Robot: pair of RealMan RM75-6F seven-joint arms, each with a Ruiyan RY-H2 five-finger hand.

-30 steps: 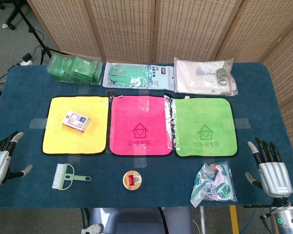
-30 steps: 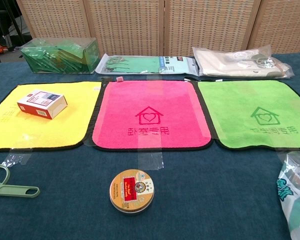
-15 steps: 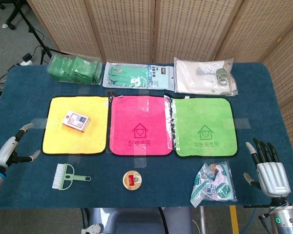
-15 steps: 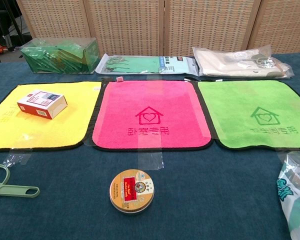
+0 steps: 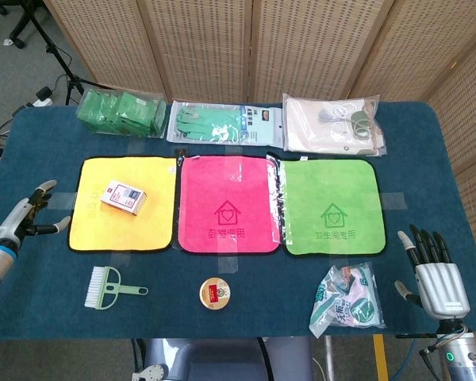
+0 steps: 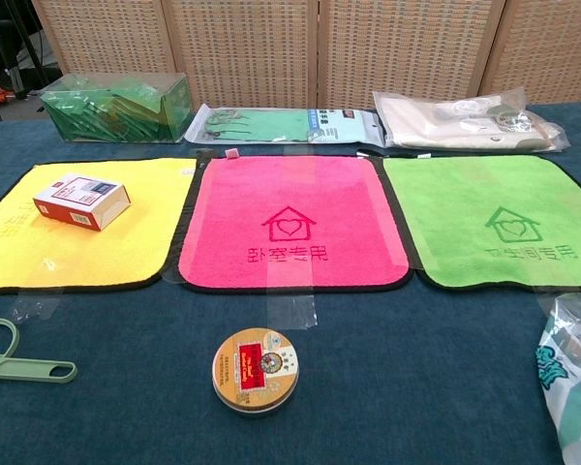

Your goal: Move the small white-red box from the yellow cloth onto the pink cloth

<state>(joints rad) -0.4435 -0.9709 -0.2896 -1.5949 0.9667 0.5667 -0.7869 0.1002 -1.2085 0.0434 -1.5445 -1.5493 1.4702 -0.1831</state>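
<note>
The small white-red box (image 5: 124, 197) (image 6: 81, 201) lies flat on the yellow cloth (image 5: 155, 218) (image 6: 107, 252). The pink cloth (image 5: 227, 205) (image 6: 292, 223) lies just right of it, bare. In the head view my left hand (image 5: 25, 218) hovers at the table's left side, a short way left of the yellow cloth, fingers apart and holding nothing. My right hand (image 5: 433, 271) stays open at the front right corner, fingers spread upward. Neither hand shows in the chest view.
A green cloth (image 5: 330, 208) lies right of the pink one. A green brush (image 5: 107, 287), a round tin (image 5: 215, 294) and a plastic packet (image 5: 347, 298) sit along the front. Packaged goods (image 5: 222, 125) line the back edge.
My left hand has moved forward from the front left corner toward the yellow cloth's left edge. The right hand has barely shifted. The box has not moved.
</note>
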